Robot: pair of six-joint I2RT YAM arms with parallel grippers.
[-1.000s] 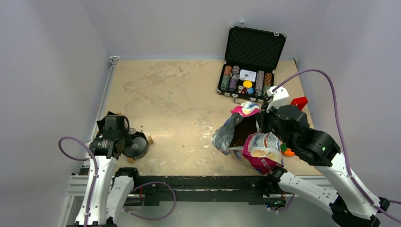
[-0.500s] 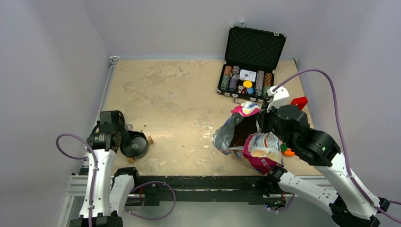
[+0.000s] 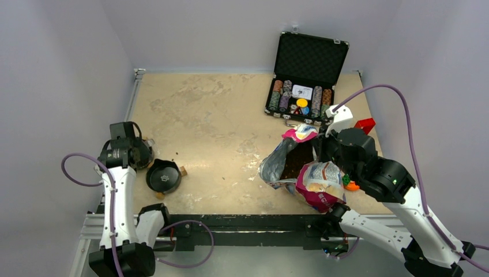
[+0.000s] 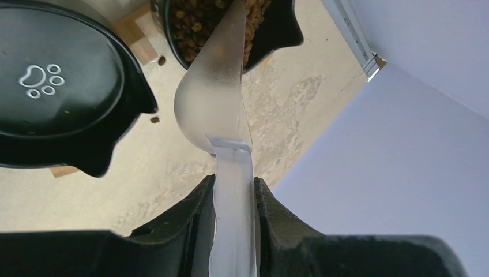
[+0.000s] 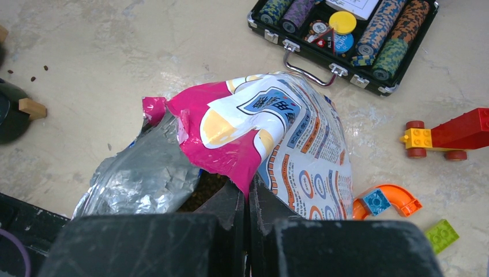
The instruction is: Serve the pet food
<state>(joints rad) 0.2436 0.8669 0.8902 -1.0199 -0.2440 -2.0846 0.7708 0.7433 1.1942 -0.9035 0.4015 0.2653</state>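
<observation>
As the left jaws, clamping the clear scoop (image 4: 213,98), swing off the paw-print bowl (image 3: 163,176) to its ten o'clock, kibble (image 4: 193,23) lies in the neighbouring dish (image 4: 282,34); right jaws pinch the bag (image 5: 288,133); a serving seemingly delivered.

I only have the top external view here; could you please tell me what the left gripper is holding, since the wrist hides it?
Observer: The left gripper is clamped on the handle of a translucent scoop.
Operator: Thank you. Where does the scoop's tip point?
Observer: It reaches over another black bowl, filled with pet food, which the wrist covers in your view.
Operator: And does the right gripper have anything?
Observer: Yes, the right gripper is shut on the pink torn edge of the bag.
</observation>
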